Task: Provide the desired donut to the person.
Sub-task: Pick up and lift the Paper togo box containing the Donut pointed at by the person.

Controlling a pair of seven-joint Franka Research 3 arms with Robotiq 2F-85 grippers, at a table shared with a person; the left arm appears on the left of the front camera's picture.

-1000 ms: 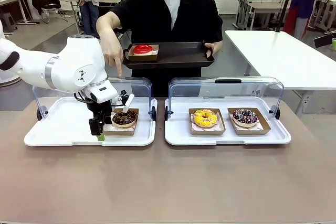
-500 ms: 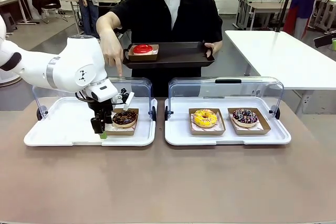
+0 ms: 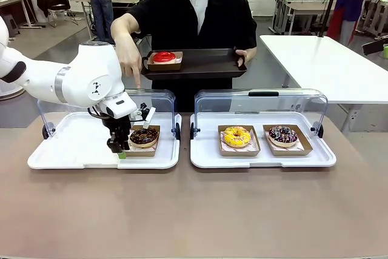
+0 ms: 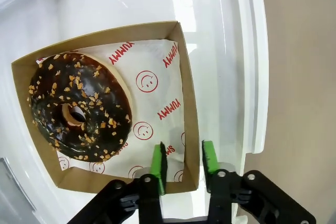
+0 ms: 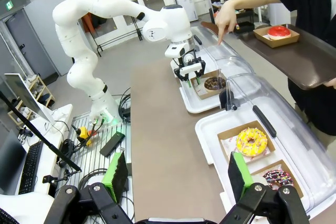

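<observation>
**Worktop (image 3: 194,210) pick: box being gripped, delivery not yet made**

On the white tray (image 3: 73,144), the left end effector (image 4: 181,153) is closing on a wall of the box (image 4: 190,108) holding the chocolate donut (image 3: 144,136). The person (image 3: 194,16) points at this donut with one hand (image 3: 130,65). The box sits on the tray. Left to do: lift, carry to the person's black tray (image 3: 206,65), release. The right end effector (image 5: 177,170) hangs back, pads apart, empty.
</observation>
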